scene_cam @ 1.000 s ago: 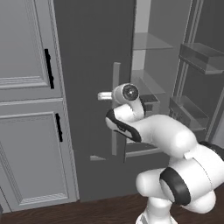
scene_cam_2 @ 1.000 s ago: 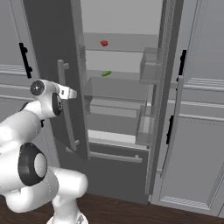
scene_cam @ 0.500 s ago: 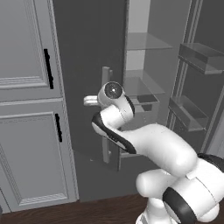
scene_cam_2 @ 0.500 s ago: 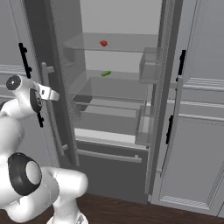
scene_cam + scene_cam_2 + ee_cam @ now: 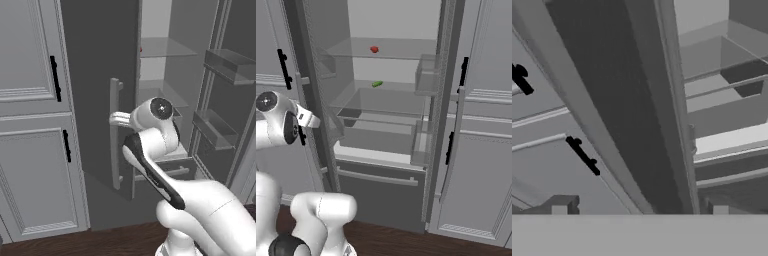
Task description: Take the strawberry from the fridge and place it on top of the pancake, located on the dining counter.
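Observation:
The dark grey fridge (image 5: 438,125) stands with both doors swung open onto its pale interior. The strawberry (image 5: 374,49), tiny and red, lies on the upper glass shelf; a red sliver of the strawberry (image 5: 141,49) peeks past the left door's edge. My gripper (image 5: 116,119) (image 5: 311,119) is at the left door's long vertical handle (image 5: 115,150). In the hand view my gripper (image 5: 638,207) is open, its tips spread wide to either side of that handle (image 5: 587,125), gripping nothing. The pancake and the dining counter are out of view.
A small green oblong item (image 5: 377,84) lies on the shelf below the strawberry. The open left door (image 5: 97,90) juts out toward me, and the right door (image 5: 456,115) with its bins (image 5: 227,65) hangs open too. Light grey cabinets (image 5: 30,125) with black handles (image 5: 54,77) flank the fridge.
The left fridge door has swung wider with my hand on its handle. The jaws, shut on the handle before, have now spread open and let go of it.

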You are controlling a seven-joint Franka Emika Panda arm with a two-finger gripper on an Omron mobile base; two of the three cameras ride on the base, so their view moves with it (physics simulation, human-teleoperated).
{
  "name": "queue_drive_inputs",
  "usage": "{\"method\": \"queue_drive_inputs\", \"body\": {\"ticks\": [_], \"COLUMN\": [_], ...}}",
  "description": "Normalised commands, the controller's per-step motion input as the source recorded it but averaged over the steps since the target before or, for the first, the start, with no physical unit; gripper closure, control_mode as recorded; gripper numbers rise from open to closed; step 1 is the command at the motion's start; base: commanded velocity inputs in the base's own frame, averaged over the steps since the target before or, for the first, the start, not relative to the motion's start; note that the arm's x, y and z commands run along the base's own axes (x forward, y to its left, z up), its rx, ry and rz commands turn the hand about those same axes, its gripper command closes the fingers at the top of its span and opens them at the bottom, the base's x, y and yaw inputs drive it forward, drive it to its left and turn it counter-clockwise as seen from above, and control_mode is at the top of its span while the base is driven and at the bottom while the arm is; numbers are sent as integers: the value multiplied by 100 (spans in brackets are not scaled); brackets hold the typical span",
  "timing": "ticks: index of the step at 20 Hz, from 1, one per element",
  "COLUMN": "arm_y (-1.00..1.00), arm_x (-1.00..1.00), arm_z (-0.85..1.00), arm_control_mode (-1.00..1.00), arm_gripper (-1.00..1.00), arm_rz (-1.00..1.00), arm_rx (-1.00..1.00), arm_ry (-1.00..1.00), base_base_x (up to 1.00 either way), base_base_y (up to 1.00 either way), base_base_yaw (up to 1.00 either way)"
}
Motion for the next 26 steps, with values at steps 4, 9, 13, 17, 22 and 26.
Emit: {"method": "queue_drive_inputs", "body": {"ticks": [4,9,13,17,22,26], "arm_y": [-89,-85,-28,-8,-11,-1], "arm_x": [-59,-28,1,25,41,53], "arm_z": [34,12,-8,0,4,1], "arm_control_mode": [-100,-100,-100,-100,-100,-100], "arm_gripper": [-100,-100,-100,-100,-100,-100], "arm_rz": [-1,0,0,0,0,0], "arm_rx": [31,23,2,0,2,3], "arm_ry": [0,3,3,9,14,12], "base_base_x": [0,0,0,0,0,0], "base_base_y": [0,0,0,0,0,0], "base_base_yaw": [0,0,0,0,0,0]}}
